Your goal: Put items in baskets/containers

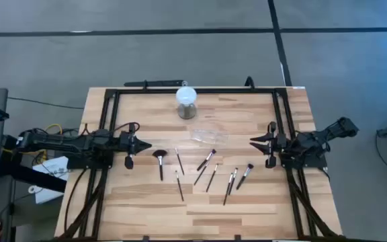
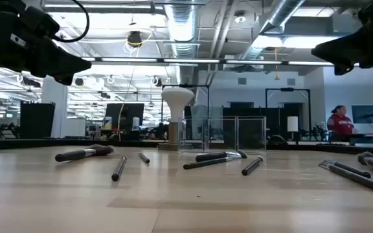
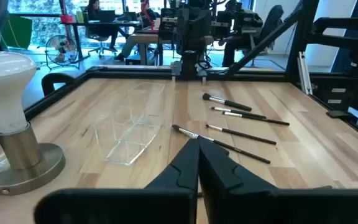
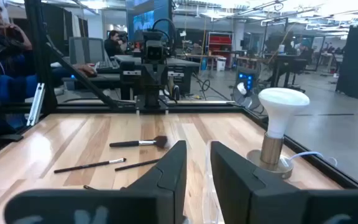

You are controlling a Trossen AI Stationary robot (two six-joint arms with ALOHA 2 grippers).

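Note:
Several slim dark-handled makeup brushes (image 1: 207, 171) lie flat and scattered on the wooden table's middle; one with a fan-like head (image 1: 159, 161) lies farthest left. A clear plastic container (image 1: 209, 136) rests on the table just beyond them, also seen in the left wrist view (image 3: 132, 134). My left gripper (image 1: 145, 146) hovers shut at the table's left, pointing level toward the brushes (image 3: 241, 121). At the table's right, my right gripper (image 1: 252, 142) hovers pointing level toward the left, its fingers a little apart with nothing between them (image 4: 197, 165).
A grey cylinder with a white round top (image 1: 187, 102) stands at the far middle of the table, beyond the container. A black frame (image 1: 113, 121) runs along the table's left, right and far sides. People sit in the room behind.

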